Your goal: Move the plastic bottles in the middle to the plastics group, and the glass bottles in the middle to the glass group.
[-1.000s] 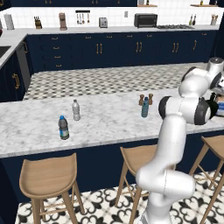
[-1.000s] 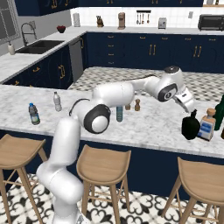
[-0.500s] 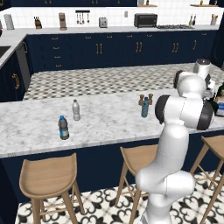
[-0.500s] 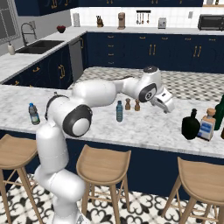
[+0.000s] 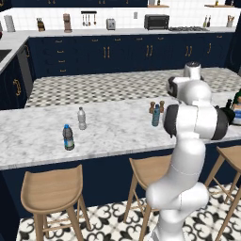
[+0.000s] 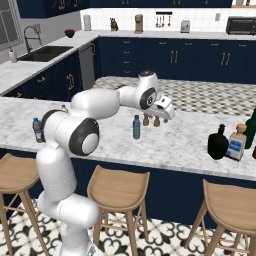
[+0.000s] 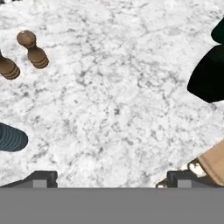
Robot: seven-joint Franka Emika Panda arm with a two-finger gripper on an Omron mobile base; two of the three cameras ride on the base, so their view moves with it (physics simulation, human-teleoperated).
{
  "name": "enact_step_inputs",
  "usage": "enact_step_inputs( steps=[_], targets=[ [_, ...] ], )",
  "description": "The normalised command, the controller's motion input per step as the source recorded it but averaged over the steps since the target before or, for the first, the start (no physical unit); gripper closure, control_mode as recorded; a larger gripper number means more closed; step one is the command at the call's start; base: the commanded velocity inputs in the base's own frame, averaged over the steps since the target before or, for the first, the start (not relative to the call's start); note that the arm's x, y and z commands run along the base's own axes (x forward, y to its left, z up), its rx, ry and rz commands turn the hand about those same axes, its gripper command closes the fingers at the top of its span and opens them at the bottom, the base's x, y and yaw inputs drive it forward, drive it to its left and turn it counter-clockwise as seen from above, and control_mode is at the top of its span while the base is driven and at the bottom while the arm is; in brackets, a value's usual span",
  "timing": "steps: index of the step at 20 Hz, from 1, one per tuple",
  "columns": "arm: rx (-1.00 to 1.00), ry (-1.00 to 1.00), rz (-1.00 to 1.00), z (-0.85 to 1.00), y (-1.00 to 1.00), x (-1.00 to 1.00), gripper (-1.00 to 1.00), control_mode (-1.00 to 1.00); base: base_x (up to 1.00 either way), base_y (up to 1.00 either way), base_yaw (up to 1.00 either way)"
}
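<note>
Two brown shakers (image 6: 151,120) stand just beside my gripper (image 6: 167,114), whose jaws are spread wide over marble counter (image 6: 175,145), gripping nothing.

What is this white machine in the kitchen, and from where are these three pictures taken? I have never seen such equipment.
It is a white robot arm with dark joints on a base that can drive, standing at a marble counter. All is computer-rendered. Two cameras ride on the base behind the arm, one on its left and one on its right. The third sits on the hand and looks down along the two-finger gripper, whose open jaws hold nothing.

On the counter stand a slim blue plastic bottle, two small brown shakers, a squat black bulbous bottle, a square bottle with a pale label, a clear bottle with a white cap and a clear bottle with a blue cap and dark label.
</note>
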Motion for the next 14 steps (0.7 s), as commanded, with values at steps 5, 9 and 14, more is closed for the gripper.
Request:
enact_step_inputs(
  steps=[5, 9, 14],
  targets=[
    [0.17, 0.0, 0.25, 0.01, 0.52, 0.52, -1.0, -1.0, 0.0, 0.0, 0.0],
    [0.12, 0.0, 0.26, -0.1, 0.5, 0.56, -1.0, -1.0, 0.0, 0.0, 0.0],
    [0.04, 0.02, 0.21, -0.13, 0.39, 0.69, -1.0, -1.0, 0.0, 0.0, 0.0]
  ],
)
